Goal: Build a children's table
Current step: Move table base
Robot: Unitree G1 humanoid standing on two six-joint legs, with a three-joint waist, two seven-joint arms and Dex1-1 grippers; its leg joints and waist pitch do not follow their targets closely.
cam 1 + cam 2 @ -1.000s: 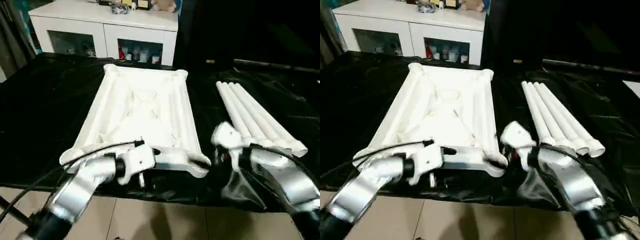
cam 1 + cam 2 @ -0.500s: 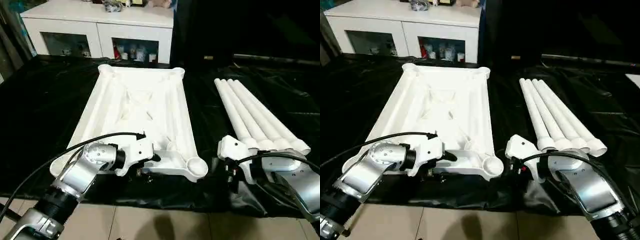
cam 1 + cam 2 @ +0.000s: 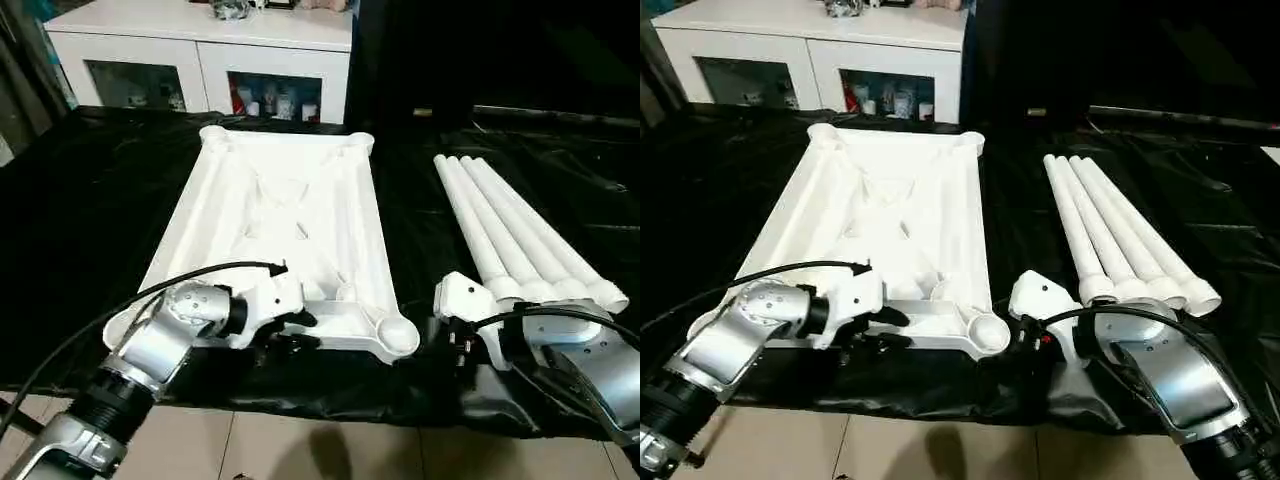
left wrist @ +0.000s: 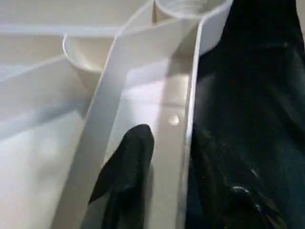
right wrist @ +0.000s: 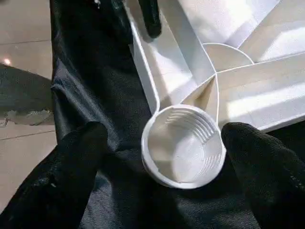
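Observation:
The white tabletop (image 3: pixel 285 215) lies underside up on the black cloth, ribs and round corner sockets showing. Several white legs (image 3: pixel 520 235) lie side by side to its right. My left gripper (image 3: pixel 290 335) is at the tabletop's near rim. One black finger (image 4: pixel 128 162) is inside the rim wall and the other is outside, with a small gap left to the wall. My right gripper (image 5: pixel 164 138) stands open just off the near right corner. The corner socket (image 5: pixel 183 148) lies between its two spread fingers, untouched.
A black cloth (image 3: pixel 80 200) covers the work table; its front edge drops to a tiled floor (image 3: pixel 300 450). A white cabinet with glass doors (image 3: pixel 200 50) stands behind. A black cable (image 3: pixel 150 295) loops over my left forearm.
The head view has shifted and steadied. My left gripper's fingers have narrowed astride the tabletop's near rim. The right gripper stays wide open by the corner socket.

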